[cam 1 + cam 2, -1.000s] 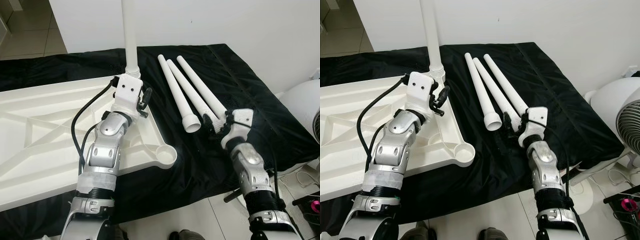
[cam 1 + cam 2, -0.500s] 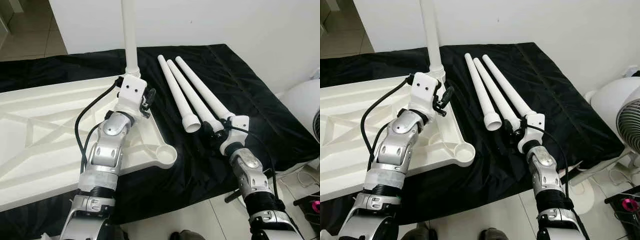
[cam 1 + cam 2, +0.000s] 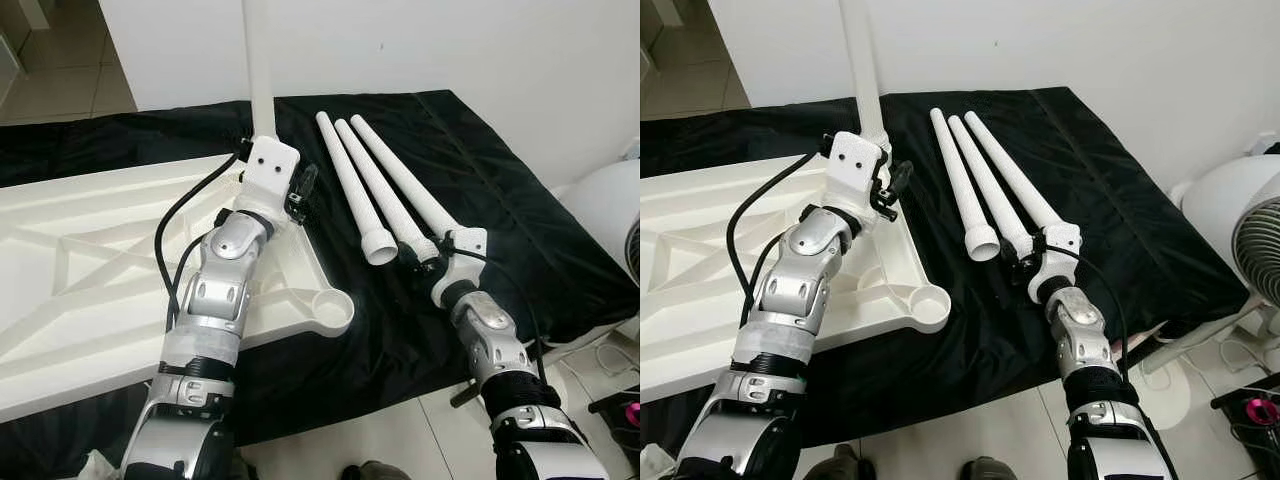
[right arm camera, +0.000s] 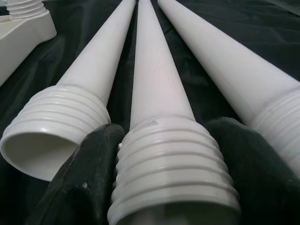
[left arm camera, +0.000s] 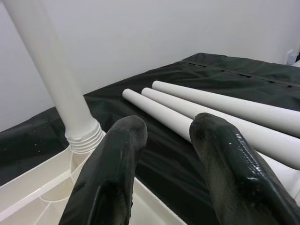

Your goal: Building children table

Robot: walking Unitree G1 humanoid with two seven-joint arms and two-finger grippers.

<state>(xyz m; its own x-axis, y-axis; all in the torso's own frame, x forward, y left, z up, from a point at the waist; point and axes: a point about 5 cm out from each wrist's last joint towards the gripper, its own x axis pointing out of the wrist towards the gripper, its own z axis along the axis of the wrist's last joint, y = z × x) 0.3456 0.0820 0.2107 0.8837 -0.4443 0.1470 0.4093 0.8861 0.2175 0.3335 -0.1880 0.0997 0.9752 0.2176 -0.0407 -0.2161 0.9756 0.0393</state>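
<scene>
**Arm and Gripper Posture**

Left arm: extended forward toward 12 o'clock, elbow bent, wrist raised. Left gripper (image 5: 161, 136) fingers spread apart, nothing between them.

Right arm: extended forward toward 11 o'clock, forearm low, wrist tilted downward. Right gripper (image 4: 171, 154) fingers (image 4: 82, 187) set on either side of a threaded leg end (image 4: 171, 176), touching it on both sides.

Neighbour legs (image 4: 89, 84) flank right gripper (image 4: 168, 154); upright leg (image 5: 51, 75) blocks left.
</scene>
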